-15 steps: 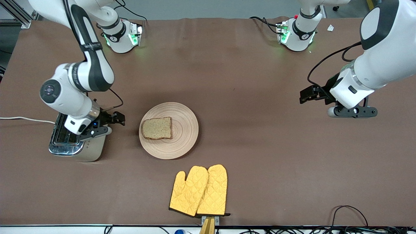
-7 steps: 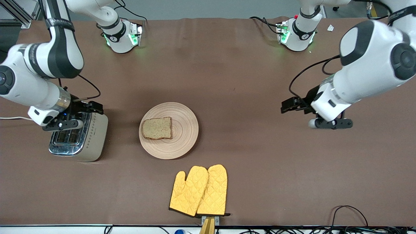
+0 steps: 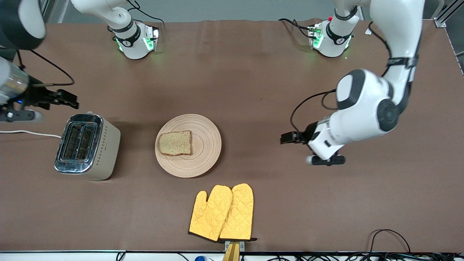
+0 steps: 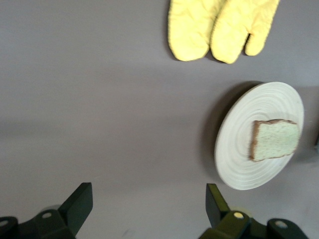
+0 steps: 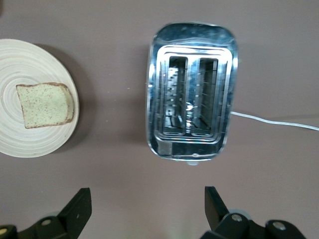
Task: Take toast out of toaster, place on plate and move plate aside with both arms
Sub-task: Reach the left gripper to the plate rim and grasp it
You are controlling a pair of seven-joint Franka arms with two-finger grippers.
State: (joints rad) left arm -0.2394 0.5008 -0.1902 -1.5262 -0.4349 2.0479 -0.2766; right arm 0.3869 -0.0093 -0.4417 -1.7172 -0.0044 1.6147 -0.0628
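Presently, the right arm's black two-finger gripper [image 3: 70,99] is held in the air over bare table at the right arm's end, farther from the front camera than the shiny chrome two-slot toaster [image 3: 86,145]; its fingers [image 5: 77,209] are spread wide and hold nothing. A white cord [image 3: 29,133] is seen running off from the toaster. Beside the toaster, the round pale-wood plate with ring grain [image 3: 206,141] lies flat, and the square speckled slice of toast [image 3: 175,143] rests on its toaster-side half. Nearer the camera, a pair of yellow quilted oven mitts [image 3: 222,212] is laid at the table's edge. Toward the left arm's end, the left arm's black gripper [image 3: 286,138] is held over bare brown cloth, well apart from the plate, jaws parted and empty.
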